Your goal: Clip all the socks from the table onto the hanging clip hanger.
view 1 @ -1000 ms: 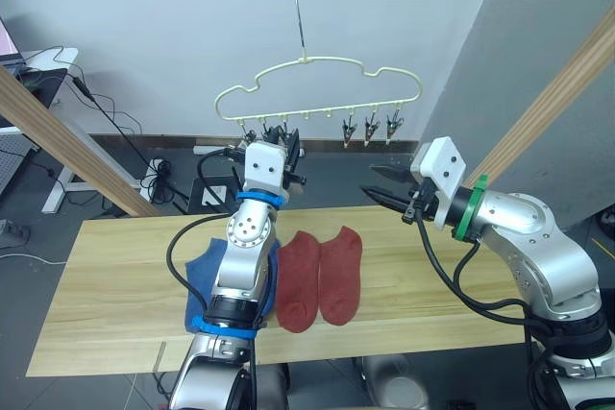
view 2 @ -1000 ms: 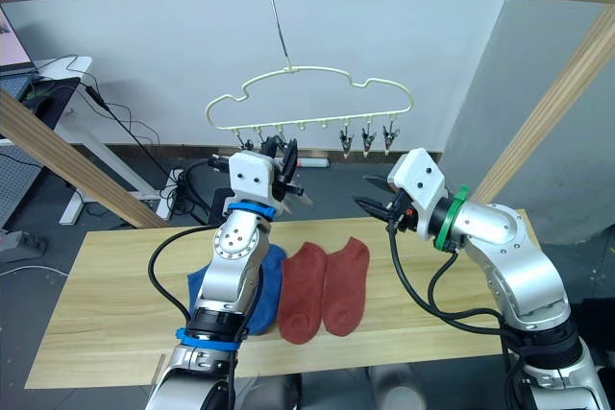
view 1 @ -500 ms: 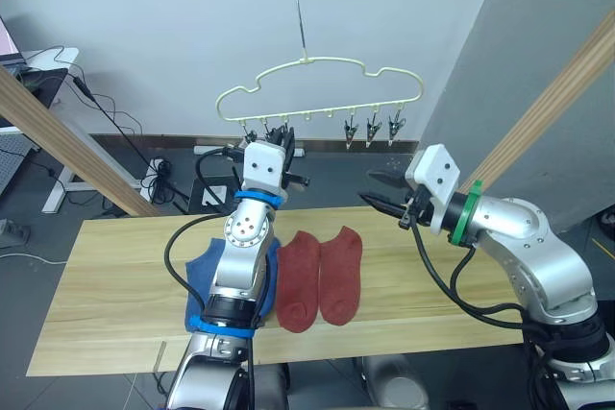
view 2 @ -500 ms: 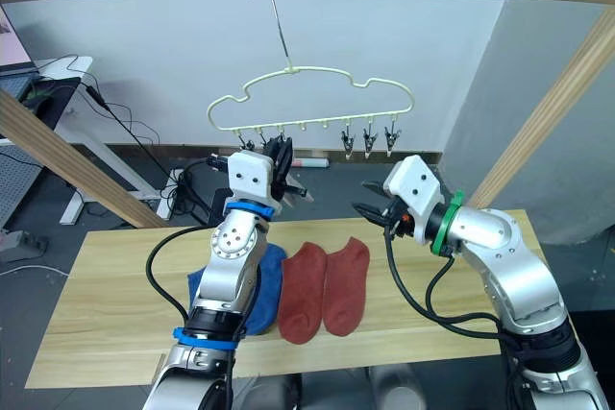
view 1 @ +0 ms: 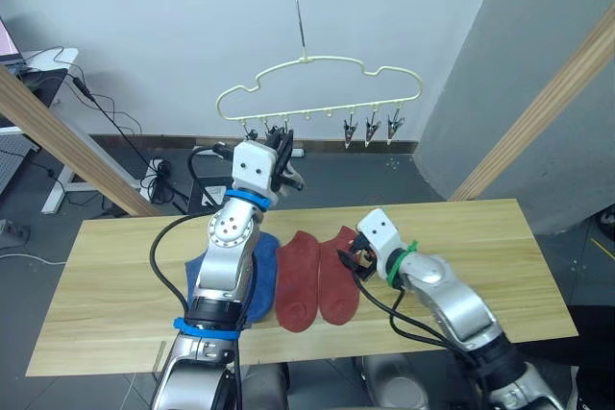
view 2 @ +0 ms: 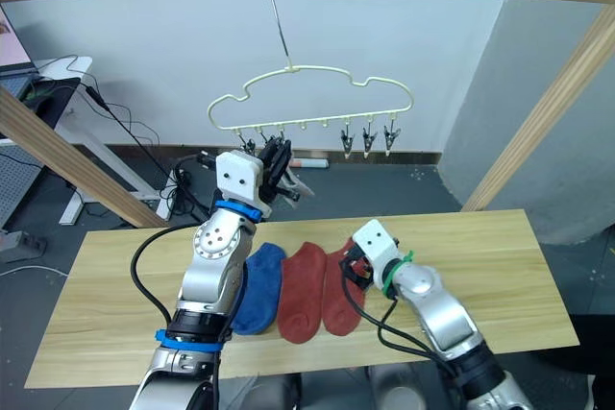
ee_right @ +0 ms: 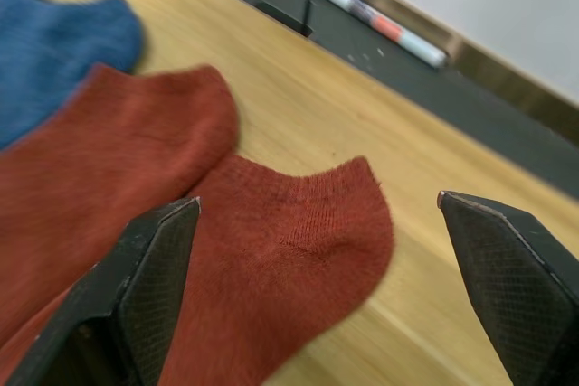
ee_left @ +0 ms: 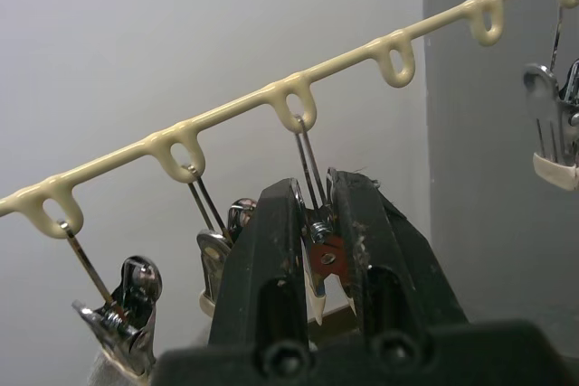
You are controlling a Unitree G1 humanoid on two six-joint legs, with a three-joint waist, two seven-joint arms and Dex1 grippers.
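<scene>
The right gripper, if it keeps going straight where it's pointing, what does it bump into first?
Most likely the rust red sock nearest it: the right gripper is open and points down at that sock's end on the table. How far off it hangs is hard to judge.

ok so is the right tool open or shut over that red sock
Open. The right tool has its two black fingers spread wide, straddling the rust red sock, which lies flat on the table.

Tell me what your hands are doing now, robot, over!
Left gripper shut on a clip of the clip hanger. Right gripper open over a rust red sock. Nothing in the way.
</scene>
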